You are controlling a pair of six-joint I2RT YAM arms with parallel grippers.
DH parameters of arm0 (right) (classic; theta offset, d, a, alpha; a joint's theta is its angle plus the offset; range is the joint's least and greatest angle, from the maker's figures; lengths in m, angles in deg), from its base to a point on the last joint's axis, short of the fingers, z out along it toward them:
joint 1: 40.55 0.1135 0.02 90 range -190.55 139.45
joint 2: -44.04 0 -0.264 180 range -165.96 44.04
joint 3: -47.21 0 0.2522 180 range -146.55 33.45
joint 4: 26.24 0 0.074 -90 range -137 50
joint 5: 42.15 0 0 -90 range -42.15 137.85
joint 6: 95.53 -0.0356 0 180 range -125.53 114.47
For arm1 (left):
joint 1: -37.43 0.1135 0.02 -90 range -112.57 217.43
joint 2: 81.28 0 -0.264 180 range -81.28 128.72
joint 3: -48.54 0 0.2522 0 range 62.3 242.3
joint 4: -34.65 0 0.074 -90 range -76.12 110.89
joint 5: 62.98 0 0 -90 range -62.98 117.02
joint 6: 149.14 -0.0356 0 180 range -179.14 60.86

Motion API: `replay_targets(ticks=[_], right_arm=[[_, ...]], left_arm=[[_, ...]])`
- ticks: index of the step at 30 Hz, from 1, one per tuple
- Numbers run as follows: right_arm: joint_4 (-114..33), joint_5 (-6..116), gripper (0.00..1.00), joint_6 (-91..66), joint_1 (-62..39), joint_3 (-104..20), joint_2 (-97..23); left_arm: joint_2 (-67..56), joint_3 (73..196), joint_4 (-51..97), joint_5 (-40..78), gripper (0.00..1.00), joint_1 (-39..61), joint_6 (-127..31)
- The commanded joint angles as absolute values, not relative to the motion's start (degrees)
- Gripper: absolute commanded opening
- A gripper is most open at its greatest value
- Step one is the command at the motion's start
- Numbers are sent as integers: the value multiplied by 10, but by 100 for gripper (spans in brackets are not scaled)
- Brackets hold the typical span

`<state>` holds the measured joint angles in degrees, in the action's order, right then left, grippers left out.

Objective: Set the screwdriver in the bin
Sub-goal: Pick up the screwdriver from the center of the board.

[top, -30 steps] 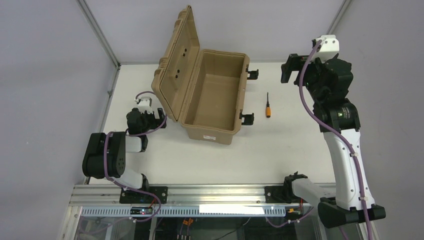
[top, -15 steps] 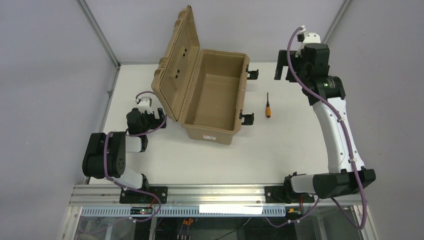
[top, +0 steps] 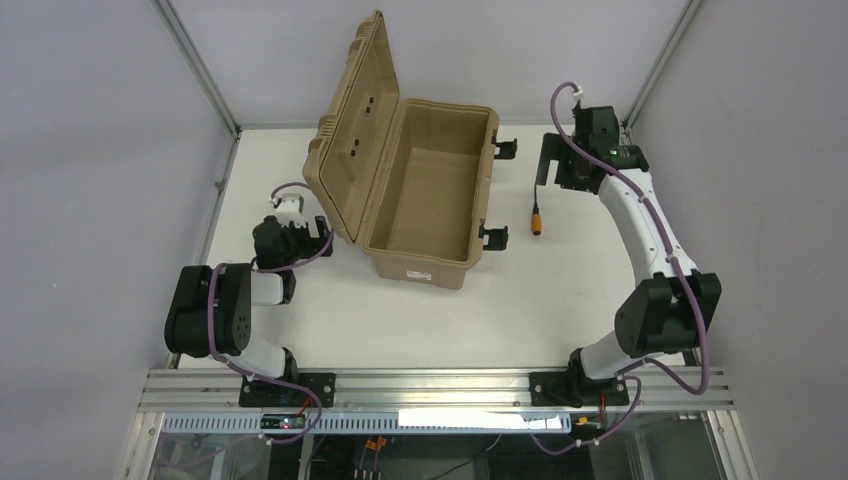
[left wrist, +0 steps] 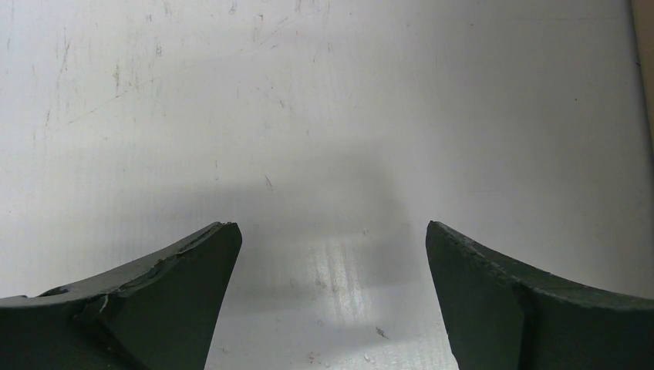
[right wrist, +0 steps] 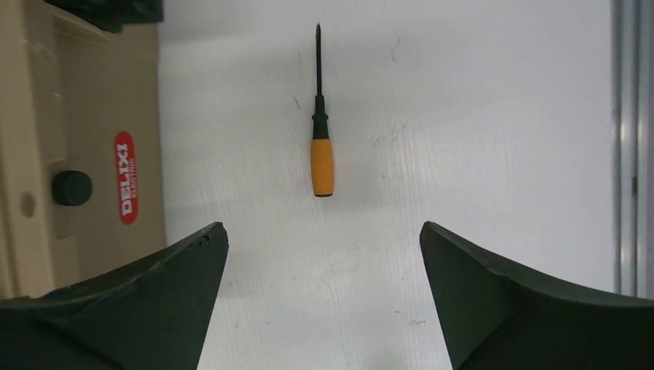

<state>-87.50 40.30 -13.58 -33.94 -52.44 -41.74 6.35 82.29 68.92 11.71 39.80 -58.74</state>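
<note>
A: White table, and on it the big tan bin, lid standing open on the left, the inside bare.

B: And the arms?

A: The left arm is folded low on the left of the bin. Its gripper is spread wide over bare table, nothing in it.

B: The right one?

A: The right arm is stretched to the far side, with the right gripper open and empty, above the table just right of the bin.

B: The screwdriver?

A: The screwdriver lies flat on the table, right of the bin and apart from it, orange handle near, black tip pointing far. It lies ahead of the gap between the right fingers, untouched.
</note>
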Motion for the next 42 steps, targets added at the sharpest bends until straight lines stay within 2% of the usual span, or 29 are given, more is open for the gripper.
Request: replay_targets(ticks=[1,7,16,23,27,30,33,35,38,40,42], right_arm=[[-835,432,99,-164,-345,-483,-453],[-795,442,98,-175,-345,-442,-509],[-746,431,84,-181,-344,-404,-591],[-727,410,78,-175,-339,-403,-640],[-723,410,71,-176,-338,-408,-665],[-720,414,57,-177,-338,-408,-678],[-719,420,31,-181,-337,-405,-675],[-715,421,17,-182,-338,-400,-661],[-718,416,9,-180,-337,-400,-634],[-728,412,0,-177,-336,-405,-614],[-738,407,0,-175,-336,-410,-595]], left_arm=[[53,821,716,108,99,405,-593],[53,821,716,108,99,405,-593],[53,821,716,108,99,405,-593],[53,821,717,108,99,405,-593],[53,821,717,108,99,405,-593],[53,821,717,107,99,405,-593],[53,821,717,108,99,405,-593],[53,821,718,107,99,405,-592],[53,821,718,108,99,405,-593],[53,821,718,108,99,405,-593],[53,821,718,108,99,406,-593]])
